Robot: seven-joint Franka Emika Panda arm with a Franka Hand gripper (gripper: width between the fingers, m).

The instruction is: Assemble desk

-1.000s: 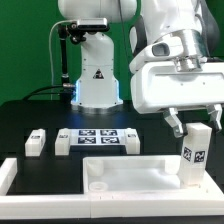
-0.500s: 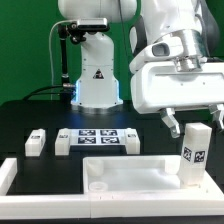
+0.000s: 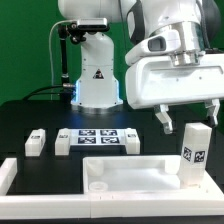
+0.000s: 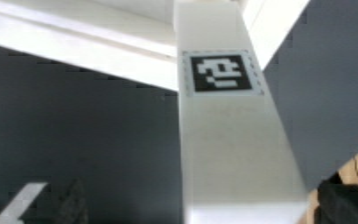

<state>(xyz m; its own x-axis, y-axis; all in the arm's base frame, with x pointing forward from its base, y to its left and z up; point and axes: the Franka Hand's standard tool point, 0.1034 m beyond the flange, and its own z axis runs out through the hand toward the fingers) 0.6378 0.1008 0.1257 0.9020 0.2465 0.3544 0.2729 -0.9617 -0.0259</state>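
The white tray-like tabletop (image 3: 125, 172) lies near the front of the black table. One white leg (image 3: 193, 153) with a square tag stands upright in its corner on the exterior view's right. My gripper (image 3: 190, 117) hangs just above that leg, its fingers spread wider than the leg and touching nothing. In the wrist view the leg (image 4: 220, 130) fills the middle, and my gripper (image 4: 194, 205) shows dark fingertips (image 4: 25, 200) apart on either side of it. Two loose legs (image 3: 35, 142) (image 3: 63, 142) lie on the table behind the tabletop.
The marker board (image 3: 97, 137) lies behind the tabletop, with another small white block (image 3: 128, 140) at its right end. White border rails (image 3: 12, 172) run along the left and front. The robot base (image 3: 95, 80) stands at the back.
My gripper has risen a little and shifted toward the exterior view's left. The leg stays upright in the tabletop corner.
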